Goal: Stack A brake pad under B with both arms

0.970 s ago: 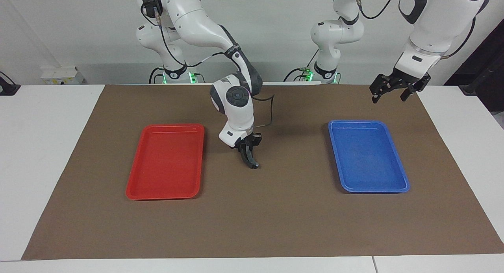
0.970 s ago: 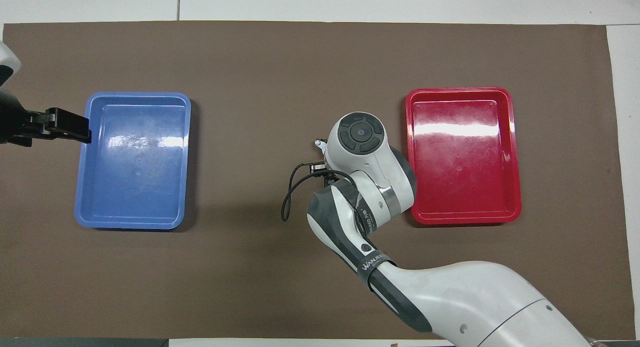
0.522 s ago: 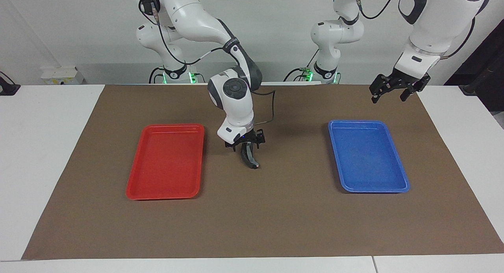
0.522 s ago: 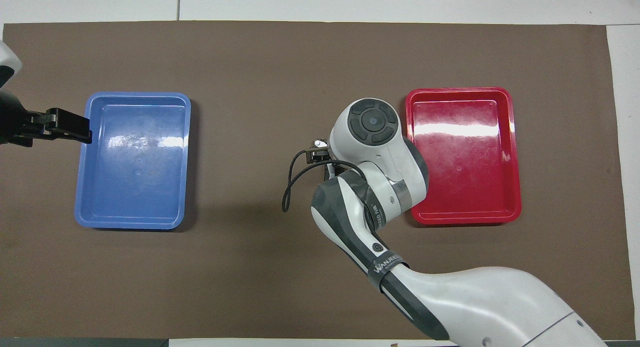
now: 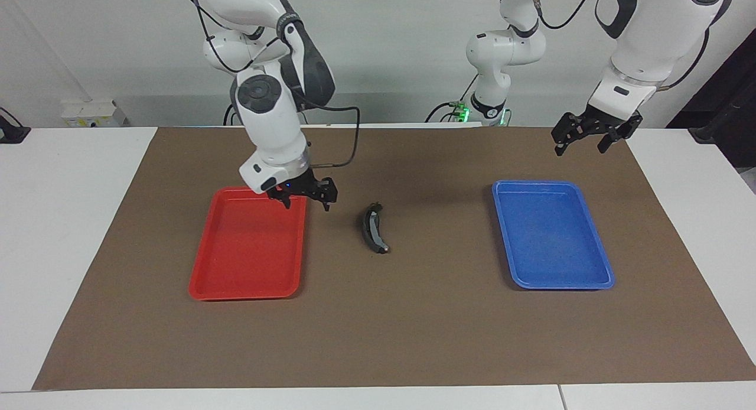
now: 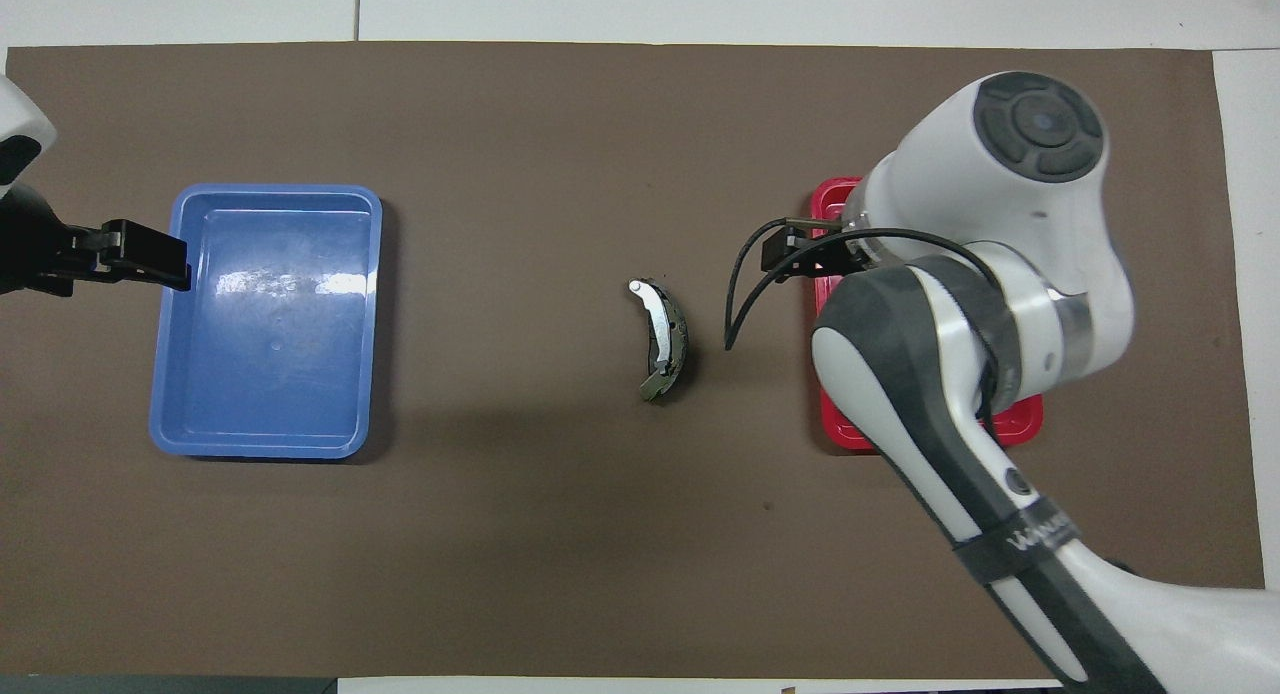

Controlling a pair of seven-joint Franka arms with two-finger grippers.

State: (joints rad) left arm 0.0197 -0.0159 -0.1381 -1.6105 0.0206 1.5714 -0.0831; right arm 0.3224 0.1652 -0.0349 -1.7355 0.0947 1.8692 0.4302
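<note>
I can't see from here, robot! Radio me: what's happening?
Right pincer open, over red tray edge. Left pincer open, waiting near blue tray. Crescent pad B on mat between trays. Nothing blocking.

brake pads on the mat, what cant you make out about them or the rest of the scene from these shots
- Short A brake pad: not told apart under the long B pad in either view.
- Red tray: overhead view, mostly covered by the right arm.
- Right gripper: overhead view, partly hidden by its own wrist.
- Left gripper: overhead view, arm cut off by the frame edge.
</note>
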